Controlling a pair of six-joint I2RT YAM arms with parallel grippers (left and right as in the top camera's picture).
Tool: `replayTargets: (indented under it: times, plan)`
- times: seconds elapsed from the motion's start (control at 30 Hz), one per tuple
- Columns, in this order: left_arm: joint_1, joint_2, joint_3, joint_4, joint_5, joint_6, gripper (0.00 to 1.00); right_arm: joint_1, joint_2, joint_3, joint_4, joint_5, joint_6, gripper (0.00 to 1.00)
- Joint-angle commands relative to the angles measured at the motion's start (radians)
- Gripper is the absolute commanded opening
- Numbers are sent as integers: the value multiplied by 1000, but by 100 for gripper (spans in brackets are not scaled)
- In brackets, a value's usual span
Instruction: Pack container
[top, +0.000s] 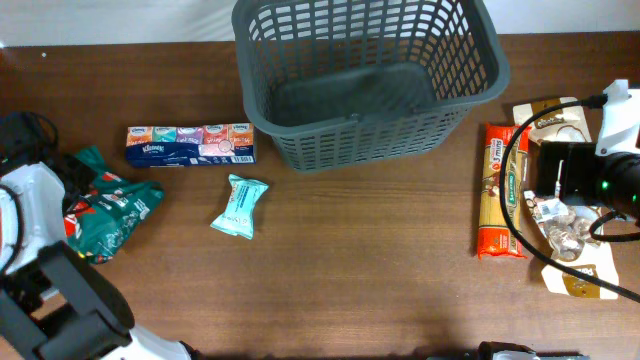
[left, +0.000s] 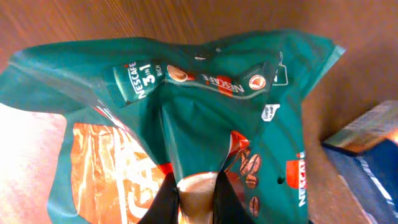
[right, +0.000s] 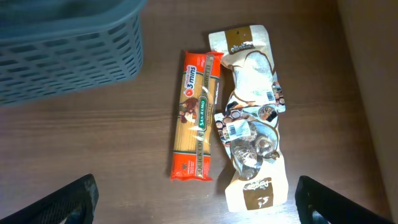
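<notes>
The container (top: 360, 140), a large dark grey slotted basket, stands empty at the back middle of the table; its wall also shows in the right wrist view (right: 62, 62). My left gripper (left: 196, 202) is shut on a fold of a green Nescafé bag (left: 205, 112), which it holds raised over the left of the table (top: 110, 212). My right gripper (right: 198, 194) hangs open above an orange pasta packet (right: 196, 115) and a cream pouch (right: 252, 112), holding nothing. In the overhead view the pasta packet (top: 503, 190) lies right of the basket, and the pouch (top: 575, 240) is partly under the right arm (top: 600, 180).
A blue multi-pack of tissues (top: 190, 145) lies left of the basket, and its corner shows beside the bag (left: 367, 155). A small teal snack packet (top: 240, 205) lies in front of it. A black cable (top: 515, 160) loops over the pasta packet.
</notes>
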Motion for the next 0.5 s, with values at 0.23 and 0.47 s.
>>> replayTargets:
  times: [0.23, 0.47]
  plan:
    - [-5, -195, 11, -31, -23, 13, 2, -6, -6, 17, 0, 19, 12, 99]
    - [-35, -293, 11, -35, -23, 14, 2, -6, -6, 17, 0, 19, 12, 99]
